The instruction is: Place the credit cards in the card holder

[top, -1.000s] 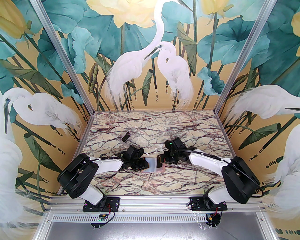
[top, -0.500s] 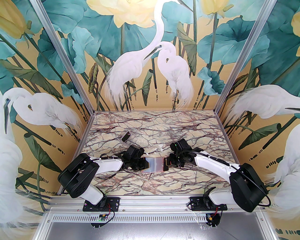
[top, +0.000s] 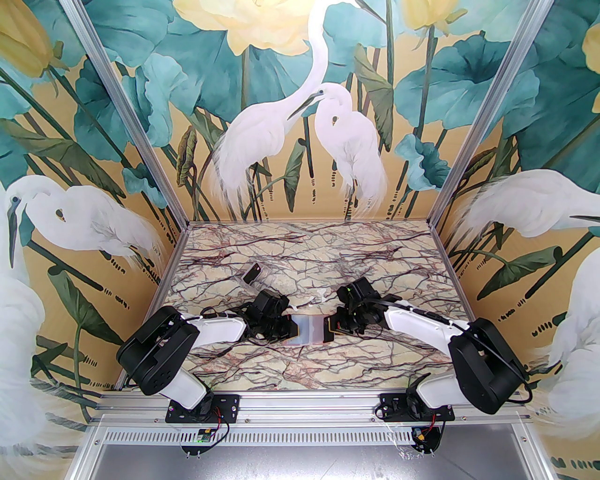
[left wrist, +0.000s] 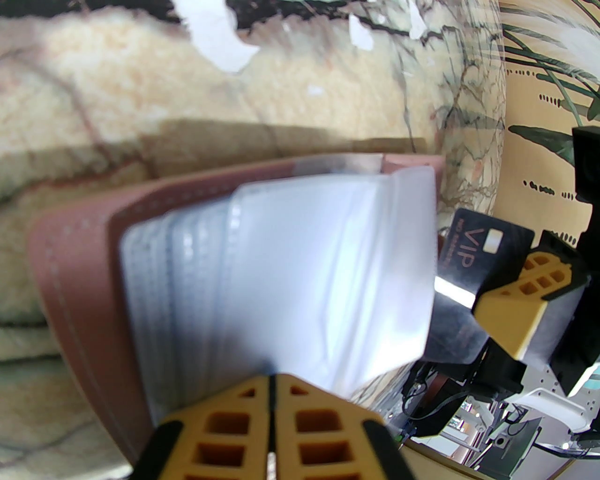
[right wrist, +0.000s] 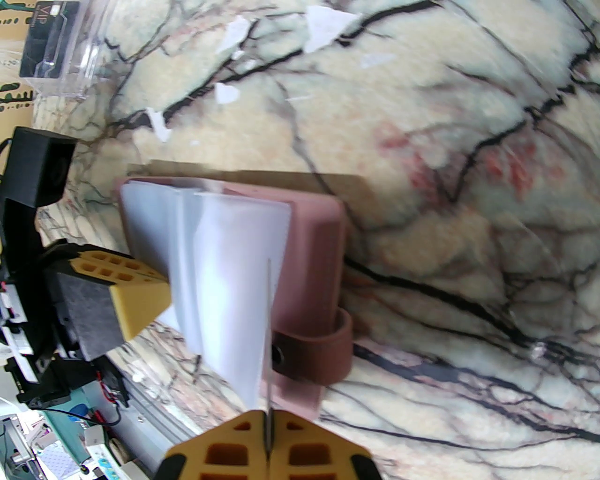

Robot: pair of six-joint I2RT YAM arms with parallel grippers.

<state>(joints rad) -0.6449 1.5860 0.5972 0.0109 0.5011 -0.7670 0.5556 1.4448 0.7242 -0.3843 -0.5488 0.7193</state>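
The card holder (top: 313,330) lies open on the marble table, dusty pink (right wrist: 318,243) with pale clear sleeves (left wrist: 328,262) fanned upward. My left gripper (left wrist: 271,377) is shut on the near edge of a sleeve and holds it lifted; it sits at the holder's left side (top: 289,328). My right gripper (right wrist: 268,415) is shut on a black credit card (left wrist: 473,253) with gold "VIP" lettering, seen edge-on (right wrist: 269,328) against the outermost sleeve. That card hangs over the holder's right side.
A small clear plastic box (top: 253,273) holding another black card (right wrist: 49,40) lies on the table behind the left arm. White paper scraps (right wrist: 323,26) are scattered behind the holder. Patterned walls close the table on three sides.
My right gripper pulled the black card rightward off the holder, then came back slightly left toward the sleeves. The left gripper and holder stayed put.
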